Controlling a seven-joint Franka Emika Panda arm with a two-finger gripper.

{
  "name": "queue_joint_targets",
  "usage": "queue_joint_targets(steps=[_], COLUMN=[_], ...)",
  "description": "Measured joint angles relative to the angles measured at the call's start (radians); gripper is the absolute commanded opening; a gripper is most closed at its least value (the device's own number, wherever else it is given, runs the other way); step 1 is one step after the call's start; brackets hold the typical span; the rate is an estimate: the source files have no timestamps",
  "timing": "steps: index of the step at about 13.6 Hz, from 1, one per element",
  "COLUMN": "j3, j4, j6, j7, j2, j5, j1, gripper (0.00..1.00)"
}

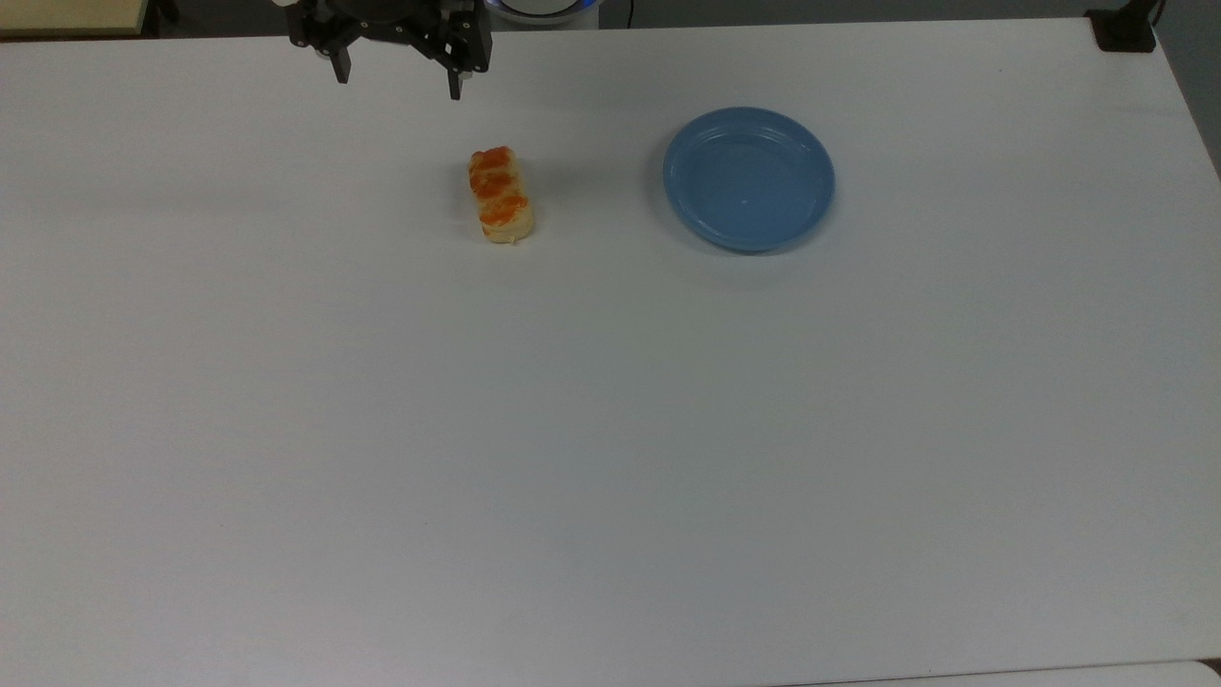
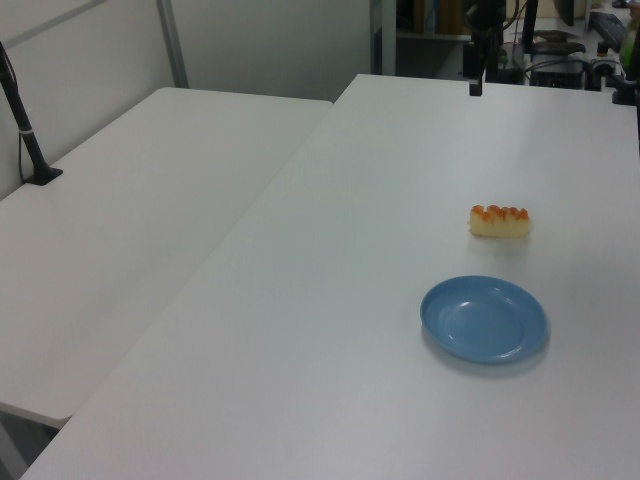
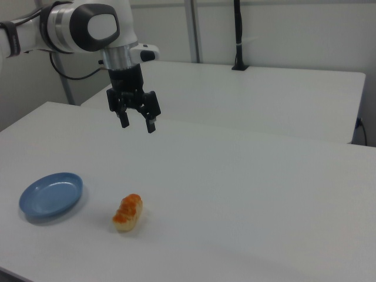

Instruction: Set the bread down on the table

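Item: bread (image 1: 500, 195), lying on the table (image 1: 610, 458), well apart from the plate (image 1: 749, 178). My gripper (image 1: 395, 80) hangs above with fingers spread, holding nothing. I judge the task done.

Bread (image 1: 500, 195) on the table (image 1: 610, 429) near the top view's upper edge, left of the plate (image 1: 749, 178); gripper (image 1: 397, 84) above, apart.

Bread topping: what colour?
Orange glaze patches on a pale-yellow bread; clearest in the top view.
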Motion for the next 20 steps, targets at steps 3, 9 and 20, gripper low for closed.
queue_joint_targets(steps=[3,9,20], j3=[0.0,0.0,0.001], j4=[0.0,0.0,0.001], j6=[0.0,0.0,0.0], j7=[0.0,0.0,0.001], j2=[0.0,0.0,0.0], j5=[0.0,0.001,0.042], j1=[-0.006,-0.006,-0.013], gripper=[1.0,1.0,1.0])
